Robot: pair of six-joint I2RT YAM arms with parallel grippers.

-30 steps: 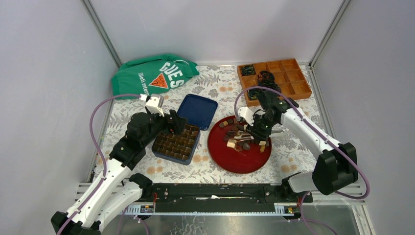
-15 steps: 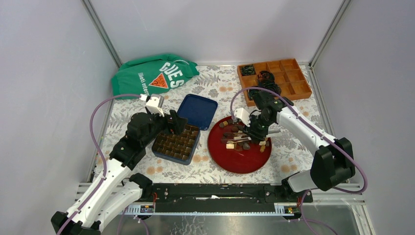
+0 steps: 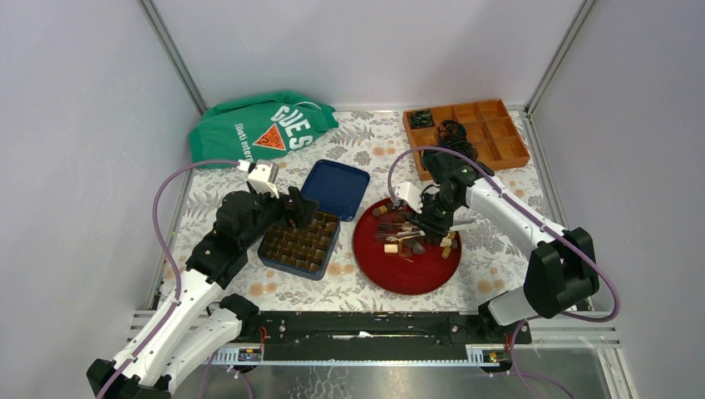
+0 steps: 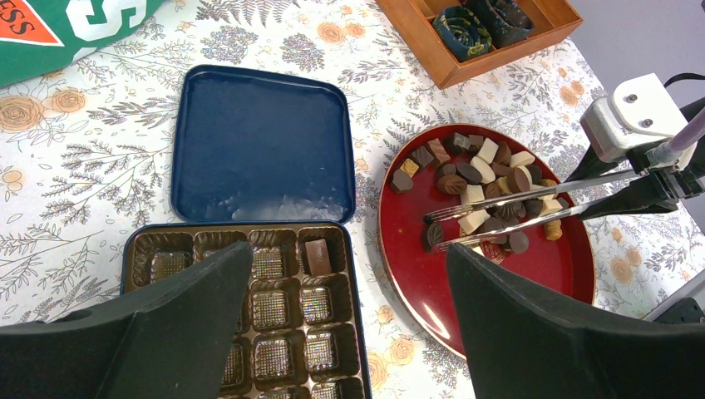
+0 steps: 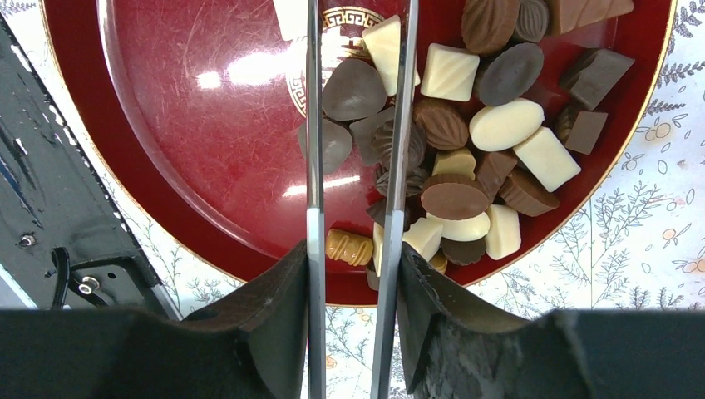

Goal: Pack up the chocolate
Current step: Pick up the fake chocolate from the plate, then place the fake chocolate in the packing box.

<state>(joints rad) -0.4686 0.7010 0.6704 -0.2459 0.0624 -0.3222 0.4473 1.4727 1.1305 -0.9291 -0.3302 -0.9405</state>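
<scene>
Red lacquer marks the middle of the top view: the red plate (image 3: pixel 407 273) lies on the flowered surface (image 3: pixel 366 137) with the chocolate (image 3: pixel 397 235) heaped on its far half. My right tool (image 3: pixel 426 218) and its arm cover part of the heap, and the pieces are too small here to tell apart. Against a second ago, the right arm has slid a little to the left, farther over the plate; the left arm has not moved. The right arm comes in from the right edge with its elbow bent and its wrist dipped toward the heap. My left tool (image 3: pixel 301 209) hangs over the far end of the blue box (image 3: pixel 293 259), and the blue lid (image 3: pixel 337 189) lies just beyond it.

From the left wrist, both of my black fingers are cut off by the bottom edge and the left one hides part of the box. They stand spread wide, holding nothing. One brown piece (image 4: pixel 317 256) sits in a cup of the box's far row.

From the right wrist, my fingers press onto the metal tongs (image 5: pixel 313 125). The two blades run out apart over the heap, and the top edge cuts off their tips. Whether they nip a piece I cannot tell.
</scene>
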